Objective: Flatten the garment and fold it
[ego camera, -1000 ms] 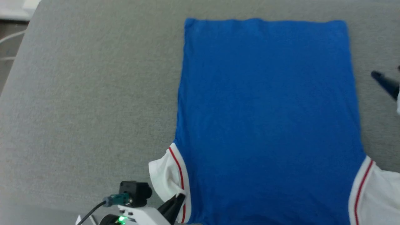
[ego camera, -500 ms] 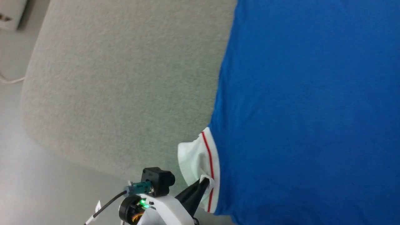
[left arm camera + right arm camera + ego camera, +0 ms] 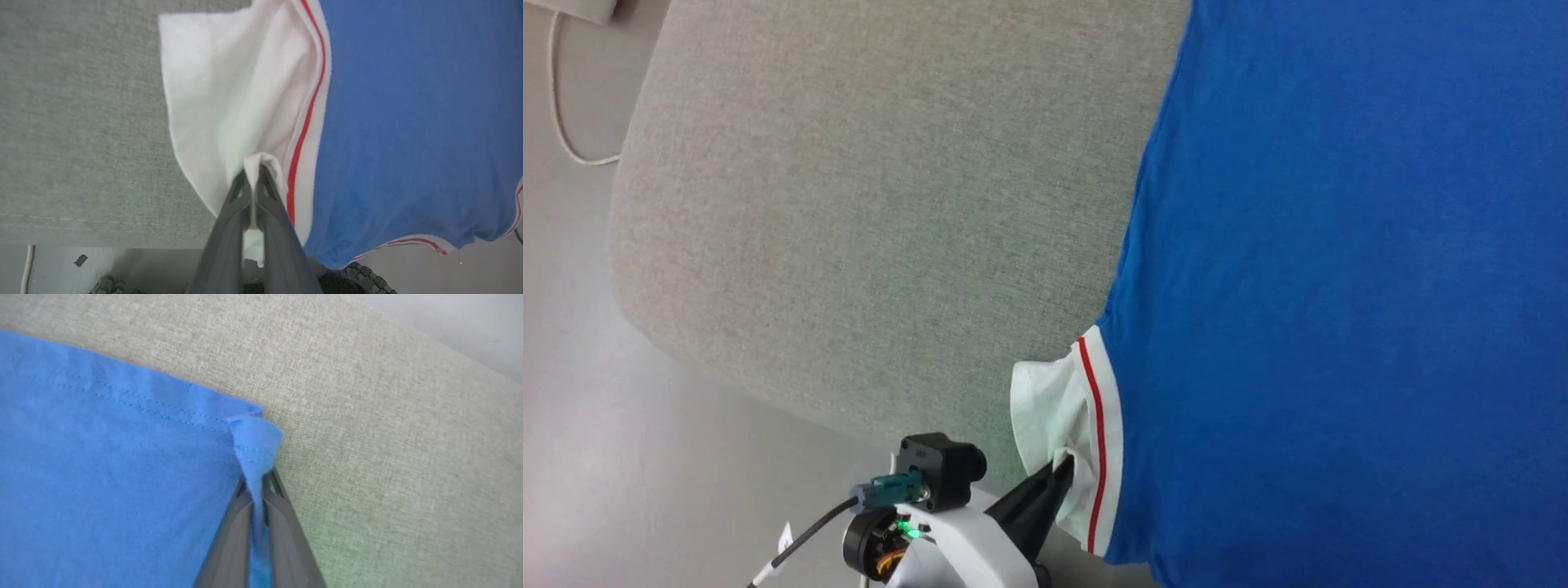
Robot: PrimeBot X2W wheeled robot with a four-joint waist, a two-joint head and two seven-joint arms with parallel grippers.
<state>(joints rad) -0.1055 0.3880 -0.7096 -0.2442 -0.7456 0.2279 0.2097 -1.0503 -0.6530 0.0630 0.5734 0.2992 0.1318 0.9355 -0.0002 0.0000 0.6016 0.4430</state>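
Head view: one garment [image 3: 1339, 286], royal blue, lies spread flat over the right part of a grey fabric-covered tabletop [image 3: 849, 204]. One white sleeve [image 3: 1045, 400] sticks out at its near left side, edged by one red stripe [image 3: 1098, 425]. The left gripper [image 3: 1063, 472] reaches up from the bottom edge, and its jaws are pinched on the near part of that sleeve. A black wrist camera [image 3: 941, 467] sits on the arm just left of the fingers. Pale floor [image 3: 629, 457] shows past the tabletop's rounded corner, with one white cable [image 3: 560, 106] at the upper left.

Left wrist view: here the grip is plain. The two dark fingers [image 3: 229, 220] are pressed together on a small raised fold of white sleeve cloth, just left of the red stripe. This view also shows a striped edge of the garment [image 3: 408, 241] hanging past the tabletop's near edge at the lower right, which the head view cuts off.

Right wrist view: the right gripper [image 3: 257, 486] has its two fingers closed on one blue hem corner [image 3: 255, 437] of the garment. The corner is drawn up into a narrow peak between the jaws. A line of stitching [image 3: 122, 402] runs along the hem, and bare tabletop lies to the right.
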